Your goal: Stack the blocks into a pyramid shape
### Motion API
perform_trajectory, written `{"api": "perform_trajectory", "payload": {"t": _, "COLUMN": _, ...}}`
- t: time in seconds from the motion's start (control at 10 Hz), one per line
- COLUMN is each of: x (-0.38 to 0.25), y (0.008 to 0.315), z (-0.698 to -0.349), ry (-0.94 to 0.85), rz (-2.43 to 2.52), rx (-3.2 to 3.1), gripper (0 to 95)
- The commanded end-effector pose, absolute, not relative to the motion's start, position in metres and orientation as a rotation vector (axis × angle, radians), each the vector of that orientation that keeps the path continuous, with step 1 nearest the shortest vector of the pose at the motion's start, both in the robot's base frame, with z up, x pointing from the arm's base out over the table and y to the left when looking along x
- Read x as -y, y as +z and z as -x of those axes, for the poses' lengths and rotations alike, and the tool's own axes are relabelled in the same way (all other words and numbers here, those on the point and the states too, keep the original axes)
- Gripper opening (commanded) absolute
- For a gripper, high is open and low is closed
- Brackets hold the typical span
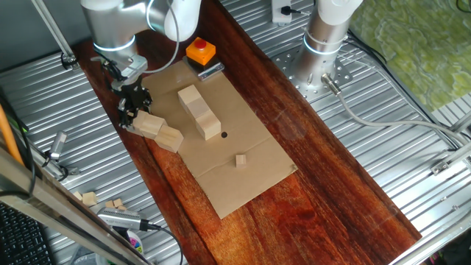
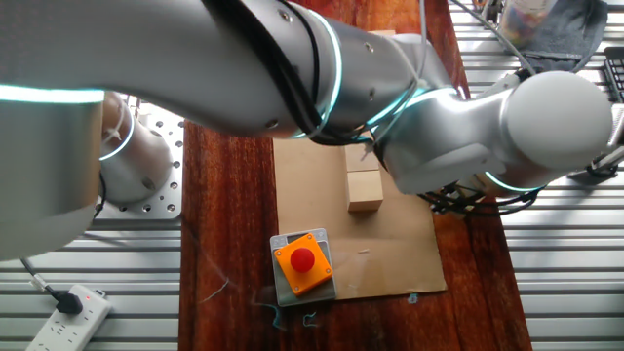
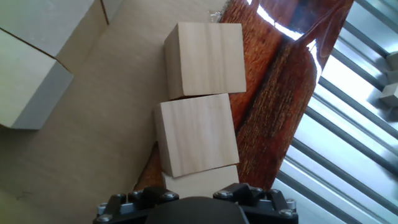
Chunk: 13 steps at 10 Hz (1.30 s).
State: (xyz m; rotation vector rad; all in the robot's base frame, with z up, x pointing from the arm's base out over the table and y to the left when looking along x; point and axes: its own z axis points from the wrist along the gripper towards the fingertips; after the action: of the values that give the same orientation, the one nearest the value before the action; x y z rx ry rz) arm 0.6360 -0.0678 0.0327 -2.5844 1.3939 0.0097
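Three pale wooden blocks (image 1: 199, 110) lie in a row on the cardboard sheet (image 1: 254, 173); the other fixed view shows that row's end (image 2: 365, 187). Three more blocks (image 1: 151, 125) (image 1: 169, 138) lie at the sheet's left edge. My gripper (image 1: 135, 110) hangs low right beside them. In the hand view these blocks run in a line: the far one (image 3: 205, 59), the middle one (image 3: 198, 134), and a third (image 3: 199, 179) right at the gripper's black body (image 3: 198, 211). The fingertips are hidden, so I cannot tell whether they are shut on that nearest block.
A tiny wooden cube (image 1: 241, 160) sits on the cardboard's near part. An orange block with a red button (image 1: 200, 50) stands at the sheet's far end. A second arm's base (image 1: 324, 40) rises at the right. Small wooden pieces (image 1: 88, 199) lie on the ribbed metal at left.
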Motion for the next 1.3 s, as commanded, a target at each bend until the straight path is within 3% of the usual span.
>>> {"api": "perform_trajectory", "payload": {"t": 0.1, "x": 0.067, "y": 0.033, "z": -0.636, "ry": 0.062, "rz": 2.562, "rx": -1.488, "gripper": 0.0}}
{"api": "perform_trajectory", "payload": {"t": 0.9, "x": 0.067, "y": 0.042, "z": -0.637, "ry": 0.074, "rz": 2.522, "rx": -1.579, "gripper": 0.0}}
{"api": "perform_trajectory", "payload": {"t": 1.3, "x": 0.073, "y": 0.065, "z": -0.637, "ry": 0.147, "rz": 2.449, "rx": -1.72, "gripper": 0.0}}
